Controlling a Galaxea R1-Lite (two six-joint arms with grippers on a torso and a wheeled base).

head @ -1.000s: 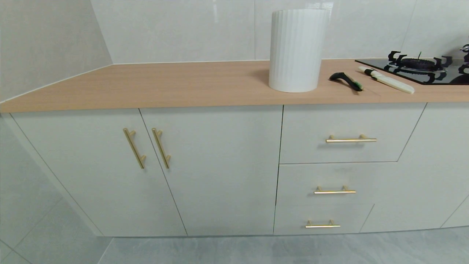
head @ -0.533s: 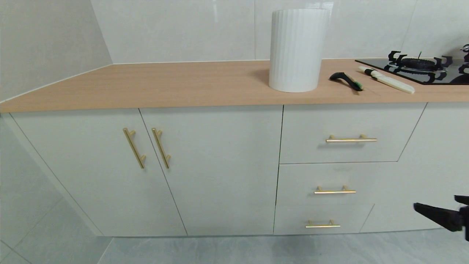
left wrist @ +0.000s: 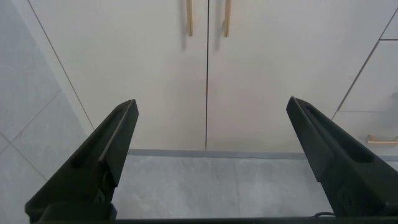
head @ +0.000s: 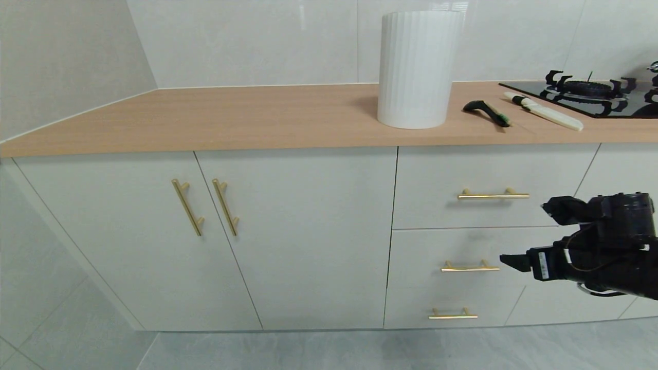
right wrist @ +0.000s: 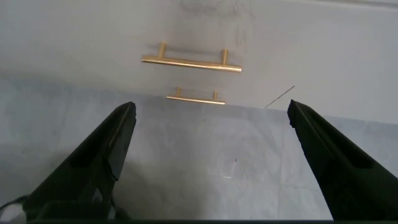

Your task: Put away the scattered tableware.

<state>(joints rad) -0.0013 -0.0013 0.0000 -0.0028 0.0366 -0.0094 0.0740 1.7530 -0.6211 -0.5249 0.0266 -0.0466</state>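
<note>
On the wooden counter [head: 231, 118] lie a black-and-green peeler [head: 486, 112] and a white knife [head: 544, 111] with a dark band, both right of a tall white ribbed container [head: 415, 69]. My right gripper [head: 527, 235] hangs open and empty in front of the drawers, below counter height. In its wrist view the right gripper [right wrist: 210, 107] faces the two lower drawer handles [right wrist: 191, 61]. My left gripper [left wrist: 211, 106] is open and empty, before the cabinet doors [left wrist: 207, 62].
A black gas hob [head: 591, 92] sits at the counter's far right. Under the counter are two doors with gold handles [head: 205, 205] and three drawers [head: 492, 195]. Grey tiled floor [head: 308, 349] lies in front, and a tiled wall stands on the left.
My right arm has come into the head view from the lower right, lowering and moving left in front of the drawers. The things on the counter have not moved.
</note>
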